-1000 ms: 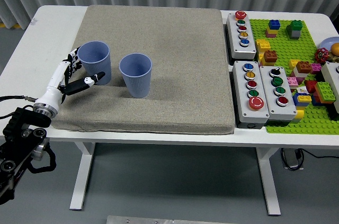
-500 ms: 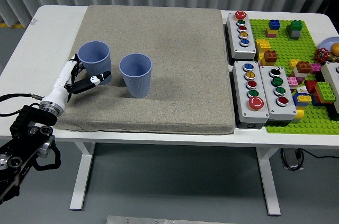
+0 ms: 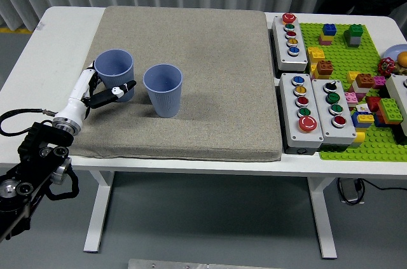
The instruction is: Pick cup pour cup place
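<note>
Two blue ribbed cups stand upright on the beige mat [image 3: 191,34]. The left cup [image 3: 115,73] is at the mat's left side; the right cup [image 3: 163,89] is a short way to its right. My left hand [image 3: 105,89] comes in from the lower left and wraps the left cup's lower part, thumb across the front, fingers behind the cup. The cup still rests on the mat. Whatever the cups hold is not visible. My right arm is out of view.
Three grey button boxes [image 3: 290,34] [image 3: 302,109] [image 3: 334,109] lie right of the mat. A green baseplate [image 3: 375,142] with several toy bricks fills the far right. The table's left edge [image 3: 25,59] is close to my left arm.
My left hand moved right and slightly forward and closed in around the left cup's base. Both cups stayed in place.
</note>
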Tool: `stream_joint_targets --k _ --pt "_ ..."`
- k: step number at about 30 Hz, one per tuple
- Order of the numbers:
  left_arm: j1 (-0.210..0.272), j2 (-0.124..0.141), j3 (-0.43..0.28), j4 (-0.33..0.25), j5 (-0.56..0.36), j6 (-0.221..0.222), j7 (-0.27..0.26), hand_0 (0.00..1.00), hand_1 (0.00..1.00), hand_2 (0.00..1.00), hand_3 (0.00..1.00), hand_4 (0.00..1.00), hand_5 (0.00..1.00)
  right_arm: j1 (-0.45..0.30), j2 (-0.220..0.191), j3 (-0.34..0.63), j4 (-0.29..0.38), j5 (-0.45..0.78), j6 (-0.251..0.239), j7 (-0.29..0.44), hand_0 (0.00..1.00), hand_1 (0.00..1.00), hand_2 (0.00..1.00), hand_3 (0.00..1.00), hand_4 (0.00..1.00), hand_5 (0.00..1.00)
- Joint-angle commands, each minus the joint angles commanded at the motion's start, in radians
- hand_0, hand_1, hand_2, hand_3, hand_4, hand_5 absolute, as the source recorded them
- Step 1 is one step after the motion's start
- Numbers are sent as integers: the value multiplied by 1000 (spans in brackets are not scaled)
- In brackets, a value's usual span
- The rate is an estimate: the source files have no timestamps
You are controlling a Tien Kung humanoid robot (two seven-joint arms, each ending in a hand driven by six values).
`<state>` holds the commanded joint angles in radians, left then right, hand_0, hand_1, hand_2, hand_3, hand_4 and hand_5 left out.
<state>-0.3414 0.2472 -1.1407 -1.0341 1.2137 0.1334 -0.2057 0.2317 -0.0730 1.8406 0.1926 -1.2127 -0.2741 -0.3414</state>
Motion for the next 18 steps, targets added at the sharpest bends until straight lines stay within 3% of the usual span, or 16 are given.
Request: stream_joint_targets --k 4,5,10,11,16,17,18 --pt "-7 -6 2 13 -6 5 2 913 901 998 998 975 391 1 0 2 0 -2 1 -1 682 628 585 575 2 193" --pt "-8 -7 2 14 -8 8 1 859 840 998 997 969 397 2 0 2 0 -2 1 0 682 628 585 575 2 195" --pt "-12 -9 7 5 0 31 -3 859 840 998 997 969 397 4 -1 2 0 -2 2 -1 682 628 585 575 2 195" --pt "-13 -10 9 3 3 36 -4 781 733 901 928 955 383 4 -1 2 0 -2 2 0 681 628 585 575 2 196" --pt "-16 -17 14 -2 19 44 -3 781 733 901 928 955 383 5 -2 2 0 -4 3 -1 681 628 585 575 2 196" --pt "-16 -19 15 -2 20 47 -3 702 649 766 813 921 318 6 -2 2 -1 -4 3 -1 682 628 584 574 2 196" --pt "-16 -22 16 -1 21 49 -4 702 649 766 813 921 318 6 -2 2 0 -5 3 -1 682 628 584 574 2 196"
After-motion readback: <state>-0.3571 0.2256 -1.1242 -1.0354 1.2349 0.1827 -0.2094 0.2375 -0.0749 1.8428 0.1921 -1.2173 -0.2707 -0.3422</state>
